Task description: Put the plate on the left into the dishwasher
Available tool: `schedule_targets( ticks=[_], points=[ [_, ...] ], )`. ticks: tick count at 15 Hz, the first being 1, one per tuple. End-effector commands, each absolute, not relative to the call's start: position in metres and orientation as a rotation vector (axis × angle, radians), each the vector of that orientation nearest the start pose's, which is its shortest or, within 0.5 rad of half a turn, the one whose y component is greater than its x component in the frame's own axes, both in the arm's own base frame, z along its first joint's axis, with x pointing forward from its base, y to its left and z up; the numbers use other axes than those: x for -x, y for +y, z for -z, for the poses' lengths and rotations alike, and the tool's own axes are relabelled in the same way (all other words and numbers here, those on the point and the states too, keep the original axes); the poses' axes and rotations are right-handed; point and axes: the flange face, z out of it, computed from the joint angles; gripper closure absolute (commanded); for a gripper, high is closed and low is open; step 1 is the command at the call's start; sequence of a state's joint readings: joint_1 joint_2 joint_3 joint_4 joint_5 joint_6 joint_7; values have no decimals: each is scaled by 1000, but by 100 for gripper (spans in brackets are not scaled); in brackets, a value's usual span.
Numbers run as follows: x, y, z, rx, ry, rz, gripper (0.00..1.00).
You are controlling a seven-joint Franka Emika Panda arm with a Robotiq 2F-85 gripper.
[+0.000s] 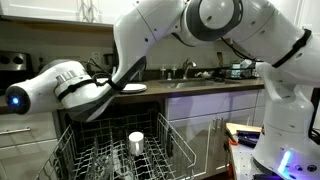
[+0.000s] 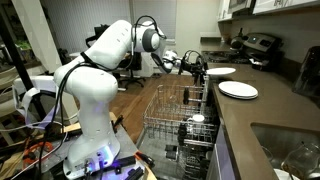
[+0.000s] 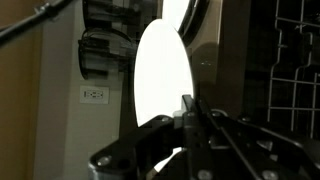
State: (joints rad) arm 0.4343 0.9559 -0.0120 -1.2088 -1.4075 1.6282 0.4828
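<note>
Wrist view: outlet (image 3: 93,95) beside plate (image 3: 163,75)

Dim kitchen, soft and grainy in both exterior views. In the wrist view the plate (image 3: 163,70) glares blown-out white; the hand (image 3: 187,105) is a dark, blurred silhouette.

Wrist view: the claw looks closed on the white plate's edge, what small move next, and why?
Probably lift the plate slightly clear of the counter. The claw looks shut on its rim, it lies low beside the second plate, and the dishwasher rack stands pulled out below.
</note>
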Motion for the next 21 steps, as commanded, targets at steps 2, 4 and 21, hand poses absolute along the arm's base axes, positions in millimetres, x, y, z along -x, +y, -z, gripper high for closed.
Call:
schedule_targets(
  ticks=[2,4,21],
  points=[
    [-715,215,-236,-1680,422,-201,95],
    [-715,215,-236,-1680,422,-201,95],
    [-685,217,-270,-1564,255,-178,95]
  ],
)
